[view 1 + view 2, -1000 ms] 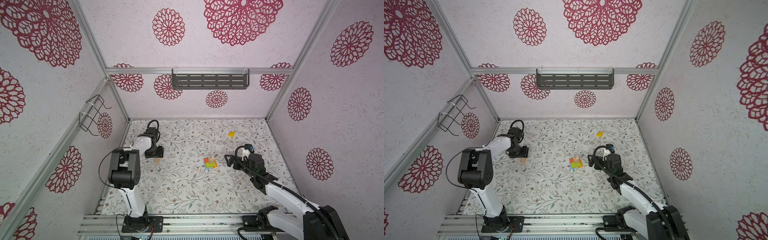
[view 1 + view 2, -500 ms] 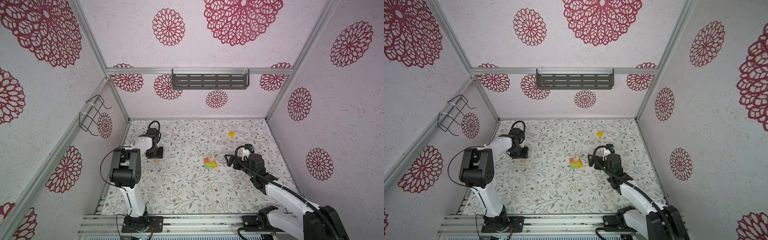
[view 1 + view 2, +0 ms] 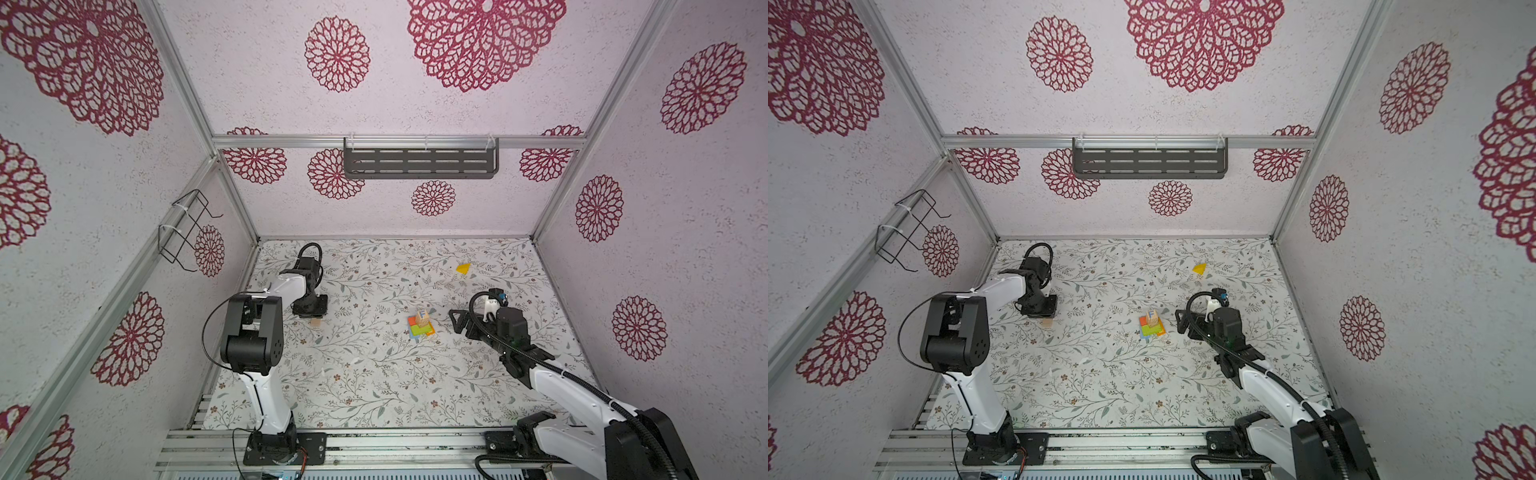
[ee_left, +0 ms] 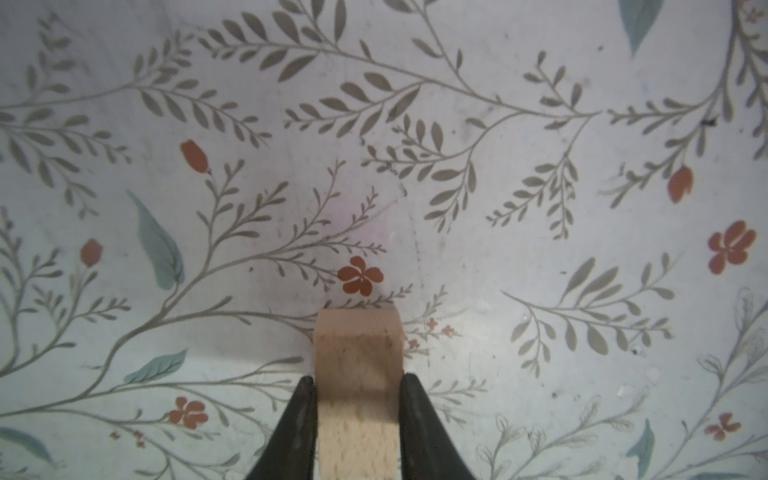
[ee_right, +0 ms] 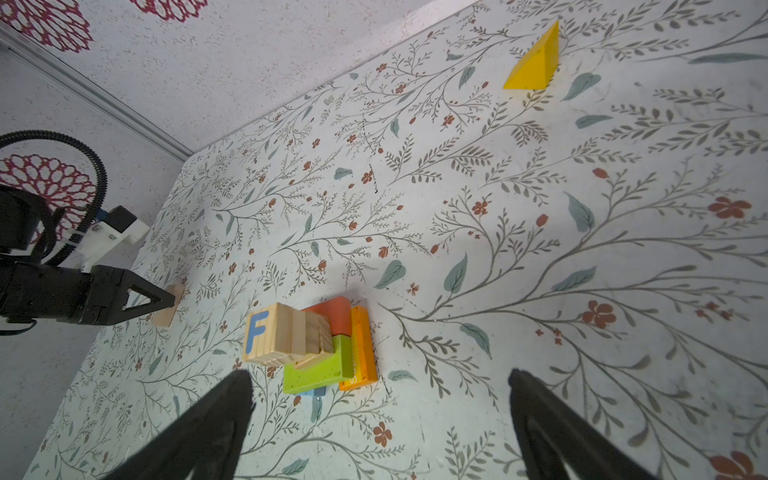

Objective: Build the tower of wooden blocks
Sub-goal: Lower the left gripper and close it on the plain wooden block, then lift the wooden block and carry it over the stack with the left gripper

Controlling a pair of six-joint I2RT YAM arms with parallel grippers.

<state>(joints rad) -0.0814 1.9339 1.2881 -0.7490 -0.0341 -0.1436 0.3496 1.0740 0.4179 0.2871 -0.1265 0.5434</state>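
Note:
The wood block tower stands mid-table: flat blue, orange, red and lime-green pieces with lettered natural-wood cubes on top, an "F" facing outward. At the table's left my left gripper is shut on a plain tan wood block, which rests on or just above the floral surface. To the right of the tower my right gripper stands open and empty. A yellow triangular block lies at the back right.
Floral table surface enclosed by patterned walls. A grey shelf hangs on the back wall and a wire rack on the left wall. The metal rail runs along the front edge.
My left gripper's jaws have closed onto the tan block. The right arm and the tower have not moved.

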